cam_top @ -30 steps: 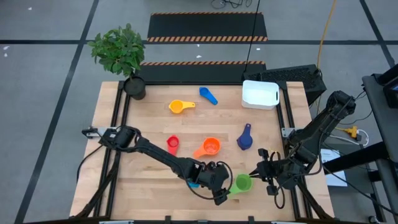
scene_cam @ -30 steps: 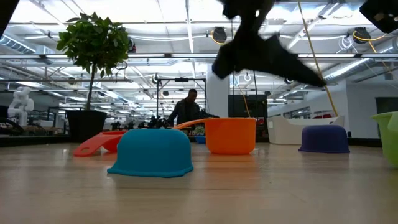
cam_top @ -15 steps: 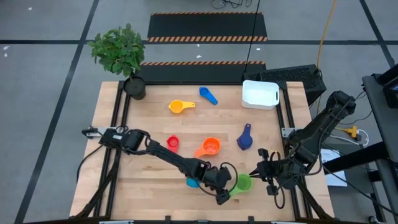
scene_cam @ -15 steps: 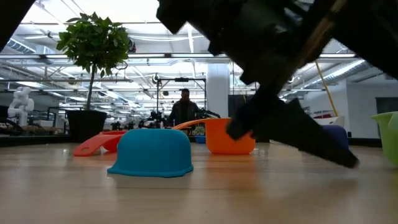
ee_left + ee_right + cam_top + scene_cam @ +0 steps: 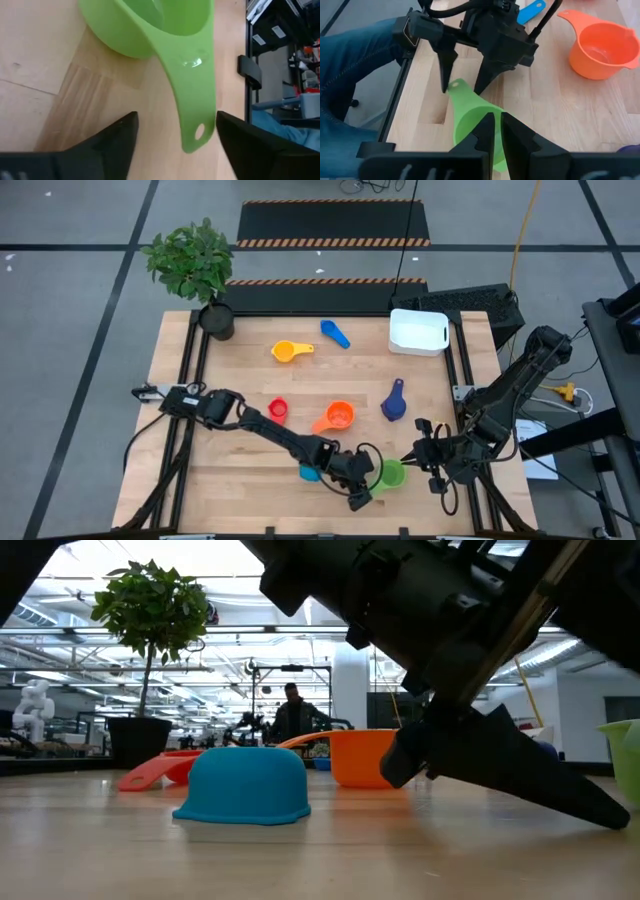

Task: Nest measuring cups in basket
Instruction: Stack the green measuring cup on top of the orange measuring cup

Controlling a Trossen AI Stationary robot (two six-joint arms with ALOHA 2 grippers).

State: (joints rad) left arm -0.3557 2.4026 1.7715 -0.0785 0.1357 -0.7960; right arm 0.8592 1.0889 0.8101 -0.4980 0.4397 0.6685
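Note:
The green measuring cup (image 5: 390, 473) stands upright near the table's front edge, its handle (image 5: 192, 100) pointing toward the front. My left gripper (image 5: 364, 493) is open and slants down with its fingertips at table height. Its fingers stand on either side of the handle's free end (image 5: 453, 86). One finger (image 5: 235, 140) is close beside the handle's edge; a clear gap separates the other (image 5: 120, 137) from it. My right gripper (image 5: 421, 452) hangs shut just right of the cup, holding nothing. The basket (image 5: 418, 331) sits at the far right.
A light blue cup (image 5: 245, 785) lies upside down just left of my left gripper. Orange (image 5: 338, 417), red (image 5: 277, 412) and navy (image 5: 393, 402) cups sit mid-table. Yellow (image 5: 290, 351) and mid blue (image 5: 335, 333) cups lie farther back. A potted plant (image 5: 216, 320) stands at the far left corner.
My left gripper has come down from above the table to table height and tipped further downward. Its fingers now stand around the green cup's handle. The cup has not moved.

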